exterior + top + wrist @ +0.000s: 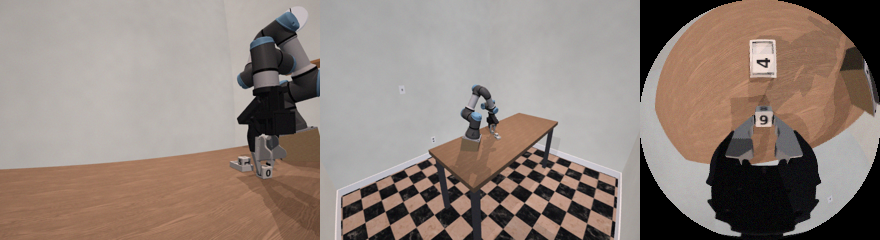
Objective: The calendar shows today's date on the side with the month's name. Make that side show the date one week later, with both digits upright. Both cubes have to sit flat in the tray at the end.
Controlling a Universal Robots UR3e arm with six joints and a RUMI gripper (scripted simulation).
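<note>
A white calendar tray (240, 166) lies on the wooden table with one digit cube (244, 160) in it. That cube shows 5 on one side and 4 on top in the wrist view (763, 62). The tray's other slot is empty. The second cube (266, 172) rests on the table beside the tray, with 0 on its side and 9 on top in the wrist view (764, 119). My gripper (263, 167) points straight down and is shut on this second cube (496, 134). The month's name is not visible.
The arm's base block (471, 143) stands on the table close behind the tray. The table's far edge runs just behind the tray in the top view.
</note>
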